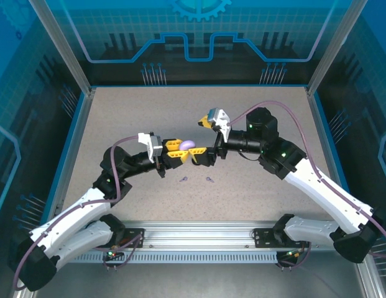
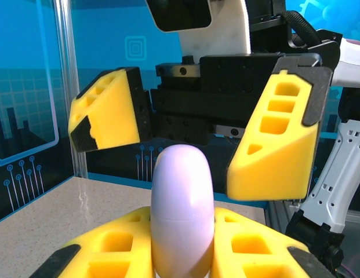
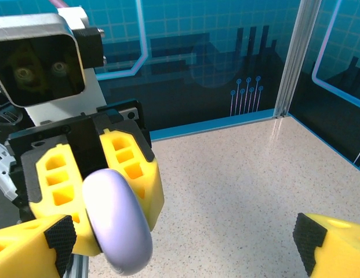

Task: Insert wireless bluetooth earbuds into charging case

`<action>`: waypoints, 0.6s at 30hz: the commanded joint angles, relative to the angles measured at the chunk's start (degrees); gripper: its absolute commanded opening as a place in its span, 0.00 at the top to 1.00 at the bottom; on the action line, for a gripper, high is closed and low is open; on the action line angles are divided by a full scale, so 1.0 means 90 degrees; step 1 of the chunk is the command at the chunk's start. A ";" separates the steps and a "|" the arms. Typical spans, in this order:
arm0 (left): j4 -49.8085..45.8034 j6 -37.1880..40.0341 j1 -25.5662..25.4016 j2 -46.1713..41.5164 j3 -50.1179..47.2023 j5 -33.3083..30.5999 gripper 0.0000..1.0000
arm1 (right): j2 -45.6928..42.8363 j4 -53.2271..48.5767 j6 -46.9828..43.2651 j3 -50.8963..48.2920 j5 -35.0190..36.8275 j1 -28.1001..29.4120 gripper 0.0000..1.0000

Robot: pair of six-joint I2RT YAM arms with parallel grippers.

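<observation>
A lavender disc-shaped charging case [image 1: 188,144] is held off the table, with my left gripper [image 1: 178,149] shut on it. In the left wrist view the case [image 2: 182,208] stands edge-on between the yellow fingers [image 2: 104,249], its lid seam closed. My right gripper [image 1: 199,154] faces it from the right and is open. Its yellow fingers [image 2: 278,139] stand wide apart just beyond the case, without touching it. The right wrist view has the case [image 3: 119,226] at lower left. Two tiny lavender earbuds [image 1: 184,179] [image 1: 209,179] lie on the table below both grippers.
The speckled table [image 1: 243,110] is walled by blue panels, with aluminium posts [image 1: 62,49] at the back corners. A metal rail [image 1: 199,236] carrying the arm bases runs along the near edge.
</observation>
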 commanded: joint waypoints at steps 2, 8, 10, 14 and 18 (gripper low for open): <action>0.0201 0.0138 -0.0062 -0.0075 -0.0003 0.0084 0.94 | 0.0157 -0.0084 -0.0079 0.0167 0.0121 0.0012 0.00; 0.0178 0.0177 -0.0062 -0.0076 -0.0023 0.0103 0.94 | 0.0252 -0.0089 -0.0062 0.0326 0.0304 -0.0064 0.00; 0.0161 0.0205 -0.0056 -0.0076 -0.0033 0.0111 0.94 | 0.0266 -0.0110 -0.0069 0.0386 0.0331 -0.0103 0.00; 0.0144 0.0207 -0.0069 -0.0071 -0.0033 0.0114 0.94 | 0.0337 -0.0232 -0.0104 0.0539 0.0373 -0.0168 0.00; 0.0138 0.0206 -0.0071 -0.0080 -0.0033 0.0135 0.94 | 0.0393 -0.0255 -0.0105 0.0628 0.0421 -0.0239 0.00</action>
